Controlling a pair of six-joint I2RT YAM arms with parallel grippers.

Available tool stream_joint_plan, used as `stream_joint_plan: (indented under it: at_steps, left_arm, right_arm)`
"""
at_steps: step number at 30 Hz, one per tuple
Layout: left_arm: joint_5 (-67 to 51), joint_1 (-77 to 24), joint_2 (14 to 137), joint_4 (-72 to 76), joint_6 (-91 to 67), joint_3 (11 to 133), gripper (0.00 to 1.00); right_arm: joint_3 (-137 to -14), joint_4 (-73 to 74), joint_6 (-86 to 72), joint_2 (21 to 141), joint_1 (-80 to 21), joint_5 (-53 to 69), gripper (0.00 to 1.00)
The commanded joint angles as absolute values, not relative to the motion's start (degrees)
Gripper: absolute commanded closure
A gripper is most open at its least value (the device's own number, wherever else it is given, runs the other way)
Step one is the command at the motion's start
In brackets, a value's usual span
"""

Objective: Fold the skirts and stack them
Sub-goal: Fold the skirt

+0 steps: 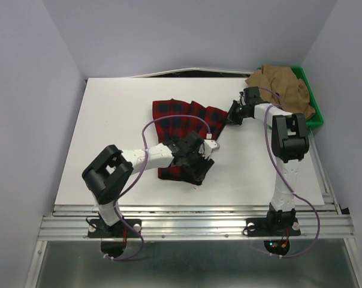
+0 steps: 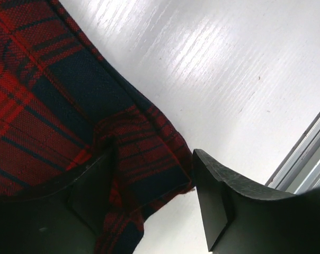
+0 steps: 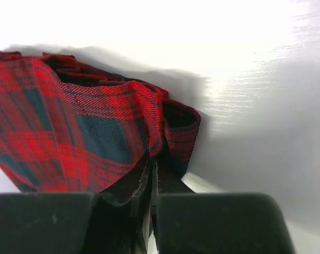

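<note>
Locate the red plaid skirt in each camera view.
Top external: red plaid skirt mid-table, centre of frame.
Left wrist: skirt fills left half, corner inside the open left gripper.
Right wrist: skirt left and centre, edge pinched by the shut right gripper.
Shared landmark: white table under it in all three.

— What carries everything here?
— A white table [image 1: 109, 138] with a smooth top, and a metal rail [image 1: 193, 225] along its near edge.
— What lies on it?
— A red plaid skirt [image 1: 184, 120] around the middle. Its far part is spread flat in pleats and its near part is bunched. A green tray [image 1: 316, 122] sits at the far right corner, apart from the skirt.
</note>
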State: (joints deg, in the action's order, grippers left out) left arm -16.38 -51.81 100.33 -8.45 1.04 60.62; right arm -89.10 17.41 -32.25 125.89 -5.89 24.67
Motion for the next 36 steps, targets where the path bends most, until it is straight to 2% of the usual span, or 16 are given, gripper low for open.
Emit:
stream_joint_plan:
  at_steps: [1, 2, 3, 6, 7, 8, 9, 11, 12, 16, 19, 23, 27, 29, 33, 36]
  left_arm:
    - [-14.86, -52.21, 92.13, -13.89, 3.51, 62.75, 0.22]
    - [-14.94, -51.68, 90.28, -13.89, 4.04, 63.28, 0.08]
    - [-14.94, -51.24, 88.18, -13.8, 4.48, 63.8, 0.02]
    - [-17.22, -47.65, 80.35, -13.8, 5.28, 65.83, 0.01]
    - [-20.18, -46.24, 76.68, -12.93, 4.58, 66.27, 0.01]
    - [-21.43, -43.27, 75.07, -12.57, 4.4, 66.27, 0.01]
    - [-22.14, -42.02, 73.49, -12.13, 4.13, 66.1, 0.01]
    - [-22.93, -39.3, 70.32, -12.57, 3.43, 65.83, 0.01]
    - [-24.07, -35.98, 69.53, -12.92, 3.25, 64.79, 0.01]
    - [-34.87, -27.35, 68.47, -11.52, 2.64, 58.99, 0.07]
    - [-47.32, -22.44, 71.44, -6.79, -2.44, 53.12, 0.27]
    - [-55.7, -18.64, 76.8, 0.34, -8.34, 46.77, 0.34]
    - [-56.95, -17.58, 82.78, 5.71, -11.24, 43.16, 0.38]
    - [-53.97, -17.23, 87.52, 7.12, -13.0, 42.45, 0.4]
    - [-54.14, -14.25, 98.4, 8.79, -15.47, 42.54, 0.43]
    - [-53.53, -13.54, 101.94, 8.35, -15.21, 43.41, 0.44]
  right_arm:
    - [-90.17, 16.17, -29.53, 125.95, -5.19, 27.06, 0.93]
    - [-90.52, 16.0, -29.44, 125.43, -5.19, 28.03, 0.91]
    - [-91.05, 16.17, -29.36, 124.29, -5.19, 29.69, 0.88]
    - [-93.51, 16.17, -28.48, 122.18, -5.19, 31.9, 0.73]
    - [-94.91, 16.35, -28.04, 120.6, -5.19, 32.08, 0.53]
    - [-95.62, 16.43, -27.78, 119.89, -5.19, 32.25, 0.43]
    - [-96.41, 16.78, -27.08, 119.1, -5.19, 32.17, 0.21]
    - [-99.83, 19.59, -24.79, 117.6, -5.19, 32.43, 0.09]
    - [-100.8, 21.69, -23.92, 117.16, -5.19, 32.43, 0.0]
    - [-100.9, 22.5, -21.09, 113.3, -5.19, 37.16, 0.0]
    - [-94.94, 18.74, -28.61, 110.31, -6.4, 49.16, 0.0]
    - [-81.76, 13.89, -32.77, 107.14, -12.37, 57.82, 0.0]
    - [-68.06, 6.01, -38.04, 106.0, -21.17, 61.61, 0.02]
    - [-59.7, 0.71, -37.89, 106.69, -23.2, 61.61, 0.02]
    - [-60.2, 9.62, -27.44, 113.98, -23.03, 59.77, 0.06]
    - [-63.18, 14.4, -22.42, 119.7, -23.03, 57.75, 0.08]
